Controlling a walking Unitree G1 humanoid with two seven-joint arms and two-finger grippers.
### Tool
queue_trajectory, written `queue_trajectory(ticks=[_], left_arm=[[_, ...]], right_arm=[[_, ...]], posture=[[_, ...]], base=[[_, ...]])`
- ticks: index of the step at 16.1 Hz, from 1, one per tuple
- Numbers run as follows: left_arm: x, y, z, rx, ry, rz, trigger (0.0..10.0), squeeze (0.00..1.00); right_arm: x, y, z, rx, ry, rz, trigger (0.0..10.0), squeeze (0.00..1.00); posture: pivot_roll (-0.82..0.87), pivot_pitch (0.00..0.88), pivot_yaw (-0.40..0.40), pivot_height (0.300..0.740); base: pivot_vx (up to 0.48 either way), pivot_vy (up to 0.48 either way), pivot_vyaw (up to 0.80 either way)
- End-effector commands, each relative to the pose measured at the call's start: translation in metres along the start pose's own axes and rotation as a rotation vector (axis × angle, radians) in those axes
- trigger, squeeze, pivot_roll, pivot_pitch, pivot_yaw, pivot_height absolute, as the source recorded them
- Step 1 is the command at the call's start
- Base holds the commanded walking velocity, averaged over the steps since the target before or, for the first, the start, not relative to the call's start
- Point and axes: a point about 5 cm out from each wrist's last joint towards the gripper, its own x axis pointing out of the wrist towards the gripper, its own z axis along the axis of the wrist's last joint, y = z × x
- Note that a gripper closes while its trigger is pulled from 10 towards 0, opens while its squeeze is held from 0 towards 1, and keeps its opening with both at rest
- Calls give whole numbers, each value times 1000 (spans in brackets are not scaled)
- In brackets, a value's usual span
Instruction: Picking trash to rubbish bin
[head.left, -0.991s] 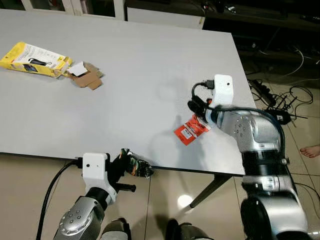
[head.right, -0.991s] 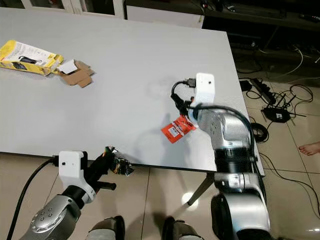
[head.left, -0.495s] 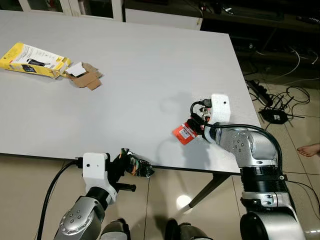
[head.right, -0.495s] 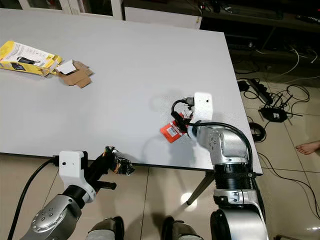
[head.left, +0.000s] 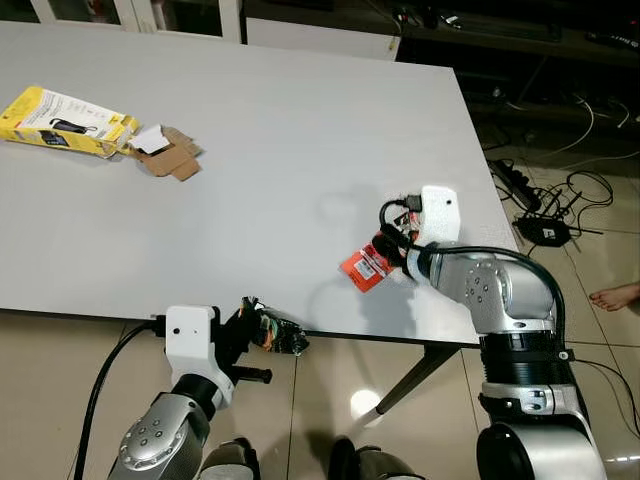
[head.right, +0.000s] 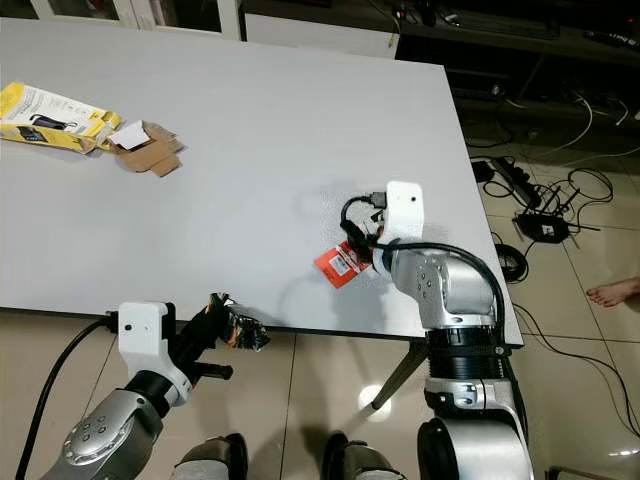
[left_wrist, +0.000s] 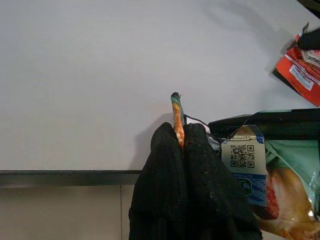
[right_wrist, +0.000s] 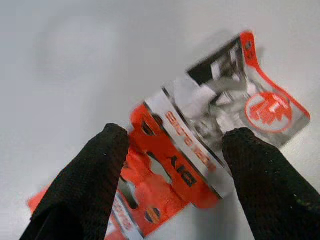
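A red and white snack packet (head.left: 365, 268) lies flat on the white table (head.left: 260, 90) near its front right corner. My right gripper (head.left: 393, 240) hovers just over the packet. In the right wrist view its black fingers (right_wrist: 85, 180) stand open on either side of the packet (right_wrist: 200, 145). My left gripper (head.left: 243, 327) is at the table's front edge, shut on a crumpled green and orange wrapper (head.left: 279, 338). In the left wrist view the thin edge of that wrapper (left_wrist: 176, 107) sticks up between the pressed fingers.
A torn yellow box (head.left: 65, 118) and brown cardboard scraps (head.left: 170, 155) lie at the table's far left. Black cables and a power strip (head.left: 545, 200) sprawl on the tiled floor to the right, where a person's foot (head.left: 615, 297) shows. A slanted table leg (head.left: 410, 375) stands under the right corner.
My right arm has drawn back toward me and lowered, staying over the red packet, which has stayed where it was. The left gripper has kept still with its wrapper.
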Motion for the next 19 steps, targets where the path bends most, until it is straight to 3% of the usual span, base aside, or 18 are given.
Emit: queue_trajectory(ticks=[1,5,11,16,19], left_arm=[[1,1,-14,-18,76,6,10000,0],[2,1,-14,-18,75,6,10000,0],[0,-1,-16,-22,80,6,10000,0],[-2,-1,-18,-29,89,9,10000,0],[-3,-1,-19,-31,93,11,10000,0]], right_arm=[[-5,4,11,4,-41,12,10000,0],[-5,18,11,6,-42,60,10000,0],[-1,35,-13,-21,15,77,10000,0],[10,35,-36,-74,43,51,10000,0],[12,36,-37,-105,17,47,10000,0]], posture=[[-14,157,-94,740],[-9,152,-95,740],[-4,156,-104,740],[2,168,-108,740],[3,170,-110,740]], base=[[0,0,0],[0,0,0],[0,0,0],[0,0,0],[0,0,0]])
